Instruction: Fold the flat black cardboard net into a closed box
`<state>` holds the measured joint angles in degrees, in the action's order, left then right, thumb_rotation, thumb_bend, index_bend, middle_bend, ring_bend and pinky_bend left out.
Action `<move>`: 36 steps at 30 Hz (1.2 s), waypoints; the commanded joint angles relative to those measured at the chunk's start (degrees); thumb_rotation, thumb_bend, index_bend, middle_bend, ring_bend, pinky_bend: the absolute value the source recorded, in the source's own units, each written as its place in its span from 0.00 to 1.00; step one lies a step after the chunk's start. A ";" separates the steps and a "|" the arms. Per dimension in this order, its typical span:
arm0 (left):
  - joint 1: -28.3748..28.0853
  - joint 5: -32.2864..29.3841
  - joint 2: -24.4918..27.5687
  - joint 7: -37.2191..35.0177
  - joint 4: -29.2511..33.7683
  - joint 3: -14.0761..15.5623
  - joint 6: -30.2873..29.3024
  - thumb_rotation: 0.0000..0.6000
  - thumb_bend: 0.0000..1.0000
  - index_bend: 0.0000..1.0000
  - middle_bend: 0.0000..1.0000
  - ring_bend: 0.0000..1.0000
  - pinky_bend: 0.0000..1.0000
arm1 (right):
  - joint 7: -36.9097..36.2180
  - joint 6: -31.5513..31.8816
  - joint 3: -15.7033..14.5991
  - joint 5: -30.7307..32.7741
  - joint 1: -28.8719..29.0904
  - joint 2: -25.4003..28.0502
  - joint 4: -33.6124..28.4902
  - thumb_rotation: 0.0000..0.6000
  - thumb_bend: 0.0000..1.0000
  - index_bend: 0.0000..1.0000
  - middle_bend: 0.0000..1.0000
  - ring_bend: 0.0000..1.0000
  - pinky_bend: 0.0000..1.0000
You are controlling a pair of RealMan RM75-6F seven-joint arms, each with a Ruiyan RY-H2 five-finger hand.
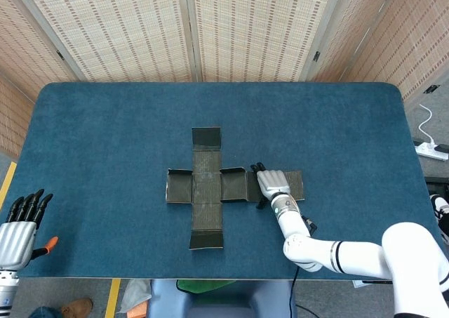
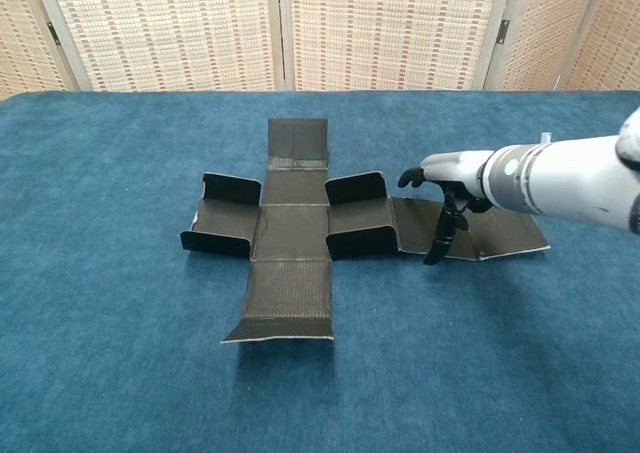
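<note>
A deep blue, felt-like tabletop (image 1: 105, 121) fills most of the frame. At its centre lies the black cardboard net (image 1: 207, 188), matte, with faint ribbed lines on its panels and thin pale edges. The right hand (image 1: 272, 184) has a white back and black fingers (image 2: 440, 241). At the lower left, the left hand (image 1: 17, 230) shows a white back, black fingers and an orange tip. Beige woven screens (image 1: 245, 23) line the top.

Pretty bright, even light from overhead, no glare. Soft shadow under the net (image 2: 290, 235) front flap in chest view. Both views sharp; head view bows a bit at the edges.
</note>
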<state>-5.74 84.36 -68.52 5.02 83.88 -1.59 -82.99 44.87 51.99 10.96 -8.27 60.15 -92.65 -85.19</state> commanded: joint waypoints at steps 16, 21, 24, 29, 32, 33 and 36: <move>0.09 -0.48 -0.32 -1.08 -0.98 0.03 0.55 1.00 0.24 0.00 0.00 0.00 0.02 | 6.98 1.70 -0.47 8.34 5.54 -3.79 5.38 1.00 0.12 0.00 0.00 0.69 1.00; 0.18 -0.72 -0.43 -1.38 -1.26 0.09 0.78 1.00 0.24 0.00 0.00 0.00 0.02 | 8.56 2.16 -0.12 9.88 6.25 -4.59 5.98 1.00 0.15 0.01 0.00 0.70 1.00; 0.17 -0.68 -0.50 -1.44 -1.36 0.16 0.91 1.00 0.24 0.00 0.00 0.00 0.02 | 9.31 2.72 -0.03 10.14 6.55 -5.33 6.29 1.00 0.17 0.05 0.01 0.70 1.00; -0.27 -0.28 -0.73 -2.74 -1.74 0.01 1.23 1.00 0.23 0.00 0.00 0.00 0.02 | 8.29 4.55 0.55 7.82 5.99 -6.01 5.30 1.00 0.22 0.24 0.11 0.71 1.00; -1.88 0.71 -1.56 -5.11 -2.80 -0.84 2.00 1.00 0.24 0.00 0.00 0.00 0.03 | 5.02 5.61 0.99 3.51 4.16 -5.14 2.62 1.00 0.25 0.31 0.17 0.72 1.00; -2.55 0.85 -2.06 -6.01 -3.33 -1.36 2.28 1.00 0.24 0.00 0.00 0.00 0.04 | 3.86 5.86 1.11 2.03 3.53 -4.85 1.88 1.00 0.26 0.32 0.19 0.73 1.00; -5.34 1.30 -3.73 -7.34 -4.87 -3.48 3.27 1.00 0.24 0.07 0.04 0.15 0.19 | -0.20 5.54 1.36 -2.51 1.26 -3.66 -0.45 1.00 0.28 0.33 0.24 0.73 1.00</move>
<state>-9.43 85.12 -71.06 -1.34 80.13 -3.69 -80.37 47.78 57.34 11.93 -7.49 63.45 -97.41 -83.45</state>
